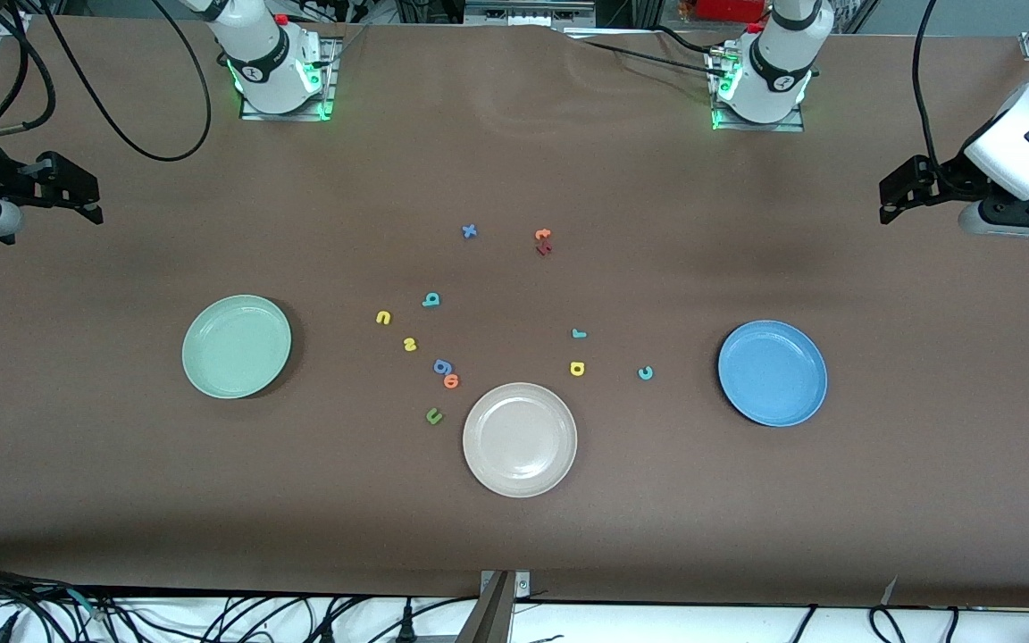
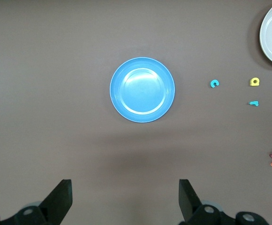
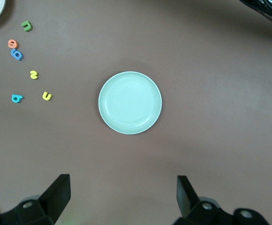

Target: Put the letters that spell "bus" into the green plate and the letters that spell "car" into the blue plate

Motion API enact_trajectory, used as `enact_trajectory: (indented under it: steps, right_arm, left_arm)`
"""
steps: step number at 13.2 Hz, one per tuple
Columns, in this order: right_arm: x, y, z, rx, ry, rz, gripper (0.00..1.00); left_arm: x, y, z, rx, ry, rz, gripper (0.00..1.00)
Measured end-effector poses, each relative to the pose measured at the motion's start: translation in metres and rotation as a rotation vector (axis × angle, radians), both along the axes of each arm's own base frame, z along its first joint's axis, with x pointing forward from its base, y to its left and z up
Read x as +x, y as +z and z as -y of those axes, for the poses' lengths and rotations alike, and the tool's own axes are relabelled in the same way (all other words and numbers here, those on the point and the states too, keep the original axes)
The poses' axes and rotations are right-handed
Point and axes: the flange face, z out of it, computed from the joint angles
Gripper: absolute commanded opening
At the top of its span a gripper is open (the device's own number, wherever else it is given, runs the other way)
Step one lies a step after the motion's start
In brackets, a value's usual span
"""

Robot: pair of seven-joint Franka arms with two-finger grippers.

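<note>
Nearest the front camera sits the beige-white plate [image 1: 520,439], a decoy, with the dark green "u" [image 1: 433,415] just beside it toward the right arm's end. A little farther lie the orange "o" [image 1: 452,381] touching the blue "g" [image 1: 442,366], then the wanted yellow "s" [image 1: 410,345], yellow "u" [image 1: 383,317] and teal "b" [image 1: 430,300]. Toward the left arm's end lie the teal "c" [image 1: 646,373], yellow "a" [image 1: 577,368] and teal "r" [image 1: 579,334]. The green plate [image 1: 237,346] and blue plate [image 1: 773,373] are both empty, well apart at either end of the counter. Farthest lie the blue "x" [image 1: 469,231] and the orange and red letters [image 1: 543,241]. The left end effector [image 2: 125,199] hangs spread above the blue plate; the right end effector [image 3: 123,197] hangs spread above the green plate. The likeliest slips are picking the green "u" for the yellow one, or tiny foam slipping out of a pinch.
</note>
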Motion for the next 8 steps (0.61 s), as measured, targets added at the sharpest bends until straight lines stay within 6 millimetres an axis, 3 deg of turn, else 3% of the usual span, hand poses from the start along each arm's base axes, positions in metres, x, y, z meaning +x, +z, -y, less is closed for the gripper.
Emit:
enact_trajectory:
  steps: [8]
  right_arm:
    - [0.0026, -0.0026, 0.0021, 0.0, -0.004, 0.0, 1.0]
  left_arm:
    - [-0.0003, -0.0002, 0.001, 0.0, -0.003, -0.002, 1.0]
